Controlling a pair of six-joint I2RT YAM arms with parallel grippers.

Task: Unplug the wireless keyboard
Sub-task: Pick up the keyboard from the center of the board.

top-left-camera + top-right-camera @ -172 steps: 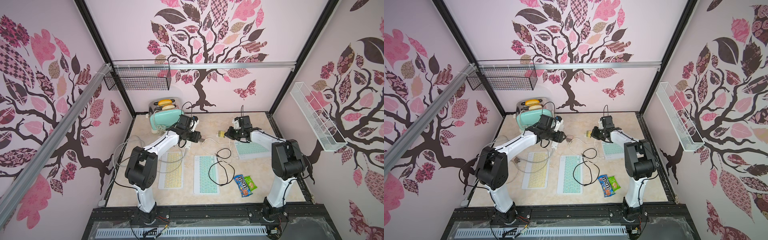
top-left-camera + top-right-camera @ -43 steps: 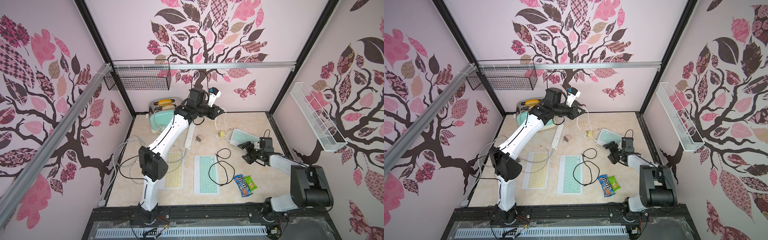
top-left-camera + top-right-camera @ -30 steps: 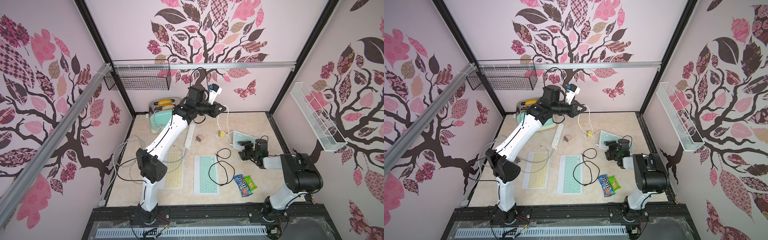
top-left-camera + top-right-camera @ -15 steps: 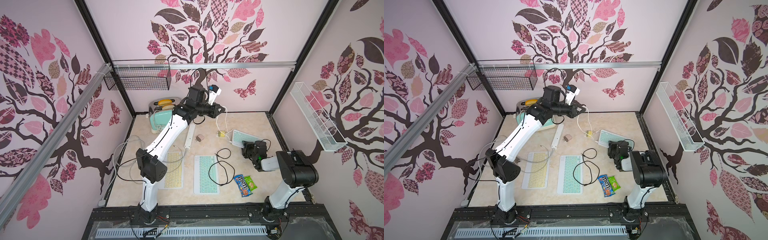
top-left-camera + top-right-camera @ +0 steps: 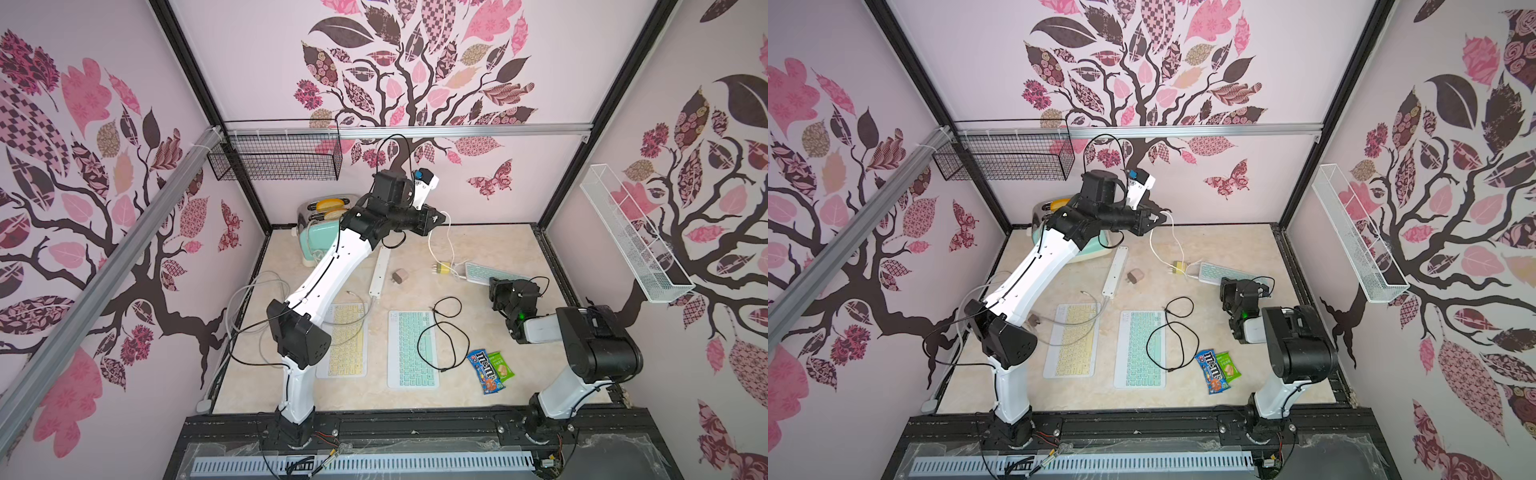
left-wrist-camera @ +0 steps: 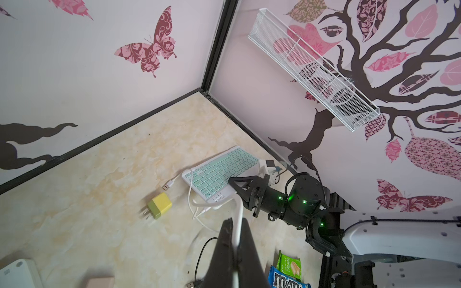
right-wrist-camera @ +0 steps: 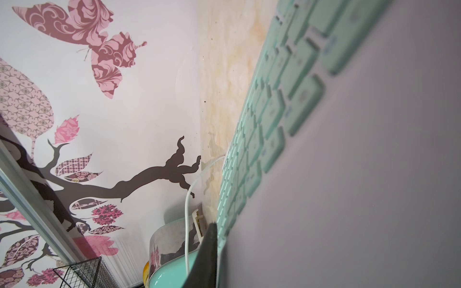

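I see my left jaws clamped on the white cable (image 6: pixel 240 209) at 12 o'clock; right jaws seem pinched on the mint keyboard (image 5: pixel 478 272) at 2 o'clock.

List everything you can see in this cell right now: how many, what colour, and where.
yellow keyboard: one, yellow, front left
centre keyboard: one, mint, front centre
back keyboard: one, mint, back right
white cable: one, white, from left gripper toward back keyboard
charger plug: one, yellow, beside back keyboard
power strip: one, white, mid table
brown cube: one, brown, beside power strip
black cable: one, black, looped across centre keyboard's edge
toaster: one, mint, back left
snack packs: two, blue and green, front right
wire basket: one, black, back wall
mesh tray: one, white, right wall
left gripper: shut on white cable, raised
right gripper: at back keyboard's edge, grip unclear
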